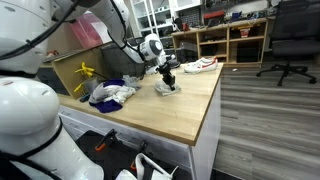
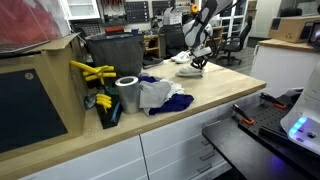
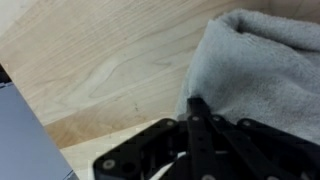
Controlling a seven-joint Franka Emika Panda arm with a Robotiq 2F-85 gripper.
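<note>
A grey towel [image 3: 262, 58] lies bunched on the light wooden table [image 3: 110, 60], at its far end in both exterior views [image 1: 166, 89] [image 2: 192, 68]. My gripper [image 3: 197, 108] comes down on the towel's edge. Its black fingers are pressed together, with the tips sunk into the fabric, so it is shut on the towel. In the exterior views the gripper [image 1: 169, 76] [image 2: 198, 57] stands straight above the towel. How much cloth sits between the tips is hidden.
A heap of white and blue cloths [image 1: 112, 93] [image 2: 160, 96] lies mid-table, beside a metal can [image 2: 127, 93] and yellow clamps [image 2: 92, 73]. A white and red item [image 1: 204, 65] sits by the far edge. An office chair [image 1: 290, 40] stands beyond the table.
</note>
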